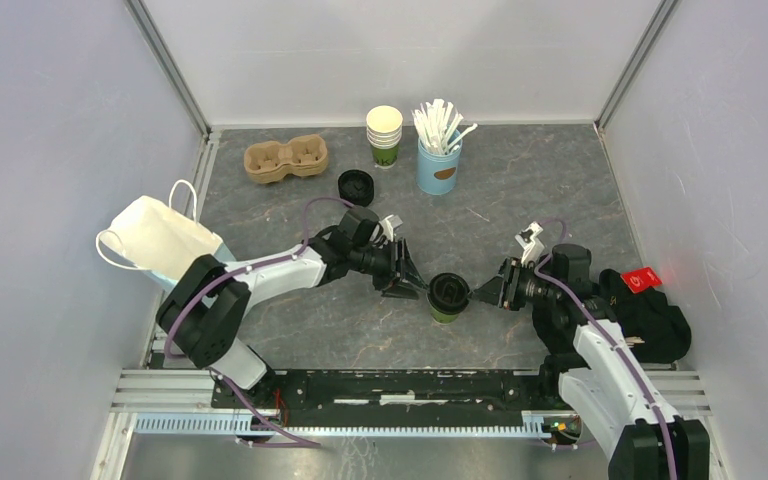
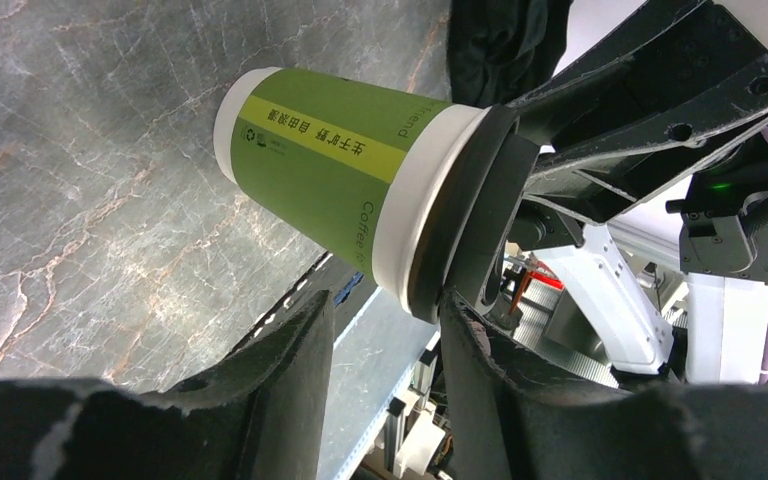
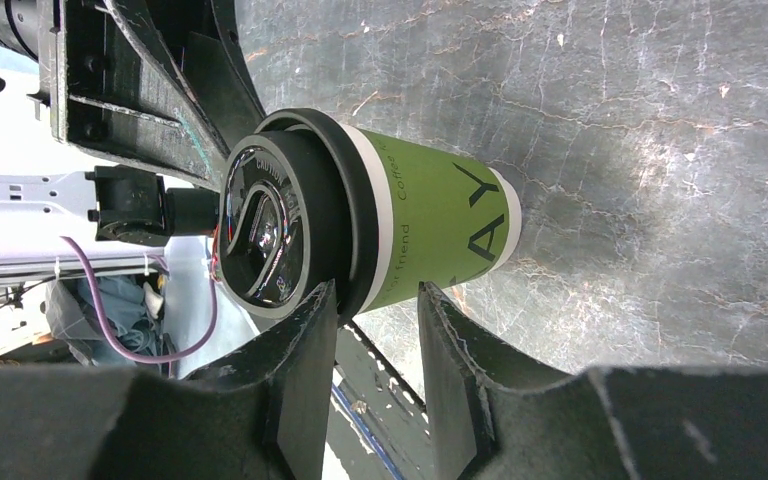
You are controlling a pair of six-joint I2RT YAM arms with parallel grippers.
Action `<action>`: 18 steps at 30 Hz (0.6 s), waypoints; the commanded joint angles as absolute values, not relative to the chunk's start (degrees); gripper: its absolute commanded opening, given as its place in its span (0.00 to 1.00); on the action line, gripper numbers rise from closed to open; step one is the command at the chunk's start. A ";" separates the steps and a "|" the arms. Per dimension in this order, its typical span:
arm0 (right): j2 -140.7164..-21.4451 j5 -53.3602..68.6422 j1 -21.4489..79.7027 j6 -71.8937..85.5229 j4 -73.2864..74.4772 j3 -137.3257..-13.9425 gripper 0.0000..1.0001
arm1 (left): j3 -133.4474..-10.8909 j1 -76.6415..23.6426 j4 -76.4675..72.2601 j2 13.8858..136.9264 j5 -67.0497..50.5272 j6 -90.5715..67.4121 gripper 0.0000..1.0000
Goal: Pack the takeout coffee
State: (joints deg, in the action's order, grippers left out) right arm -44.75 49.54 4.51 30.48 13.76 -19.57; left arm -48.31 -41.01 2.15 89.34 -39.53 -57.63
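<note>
Between the two arms, toward the near side of the table, the takeout coffee stands upright on the grey marbled top with its black lid seated on the rim. The left gripper sits just to its left and the right gripper just to its right, both pointing in at lid height. In the left wrist view the left fingers are apart, and the cup lies beyond their tips rather than between them. In the right wrist view the right fingers are also apart, with a gap narrower than the lid's rim. I cannot tell whether either gripper's tips touch the cup.

Judging by this, the drink is lidded and ready, but packing has not started: the cup is on the bare table, in no carrier or bag.

A white paper bag with handles stands upright at the left edge; its inside is hidden. A black cloth bundle with a red tag lies at the right edge.

A loose black lid sits farther back. Along the far side, from left to right, are:
- a brown pulp cup carrier, both of its visible wells empty
- a stack of lidless cups
- a blue tub filled with white stirrers or straws

The carrier looks like the likely destination, well apart from the cup.
</note>
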 commanded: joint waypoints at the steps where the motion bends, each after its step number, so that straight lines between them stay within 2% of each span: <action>1: -45.43 50.27 4.79 30.67 10.79 -19.80 0.41 | -51.05 -41.57 0.86 90.46 -39.18 -57.83 0.50; 9: -45.14 50.71 5.12 30.75 11.60 -20.87 0.41 | -52.22 -41.92 3.69 89.57 -37.44 -56.45 0.54; 15: -45.85 50.49 5.36 30.50 11.00 -20.55 0.41 | -53.01 -42.22 6.19 91.03 -35.43 -55.44 0.50; 18: -46.30 49.74 5.35 30.59 10.90 -20.20 0.41 | -53.99 -42.66 10.22 91.87 -32.49 -53.86 0.43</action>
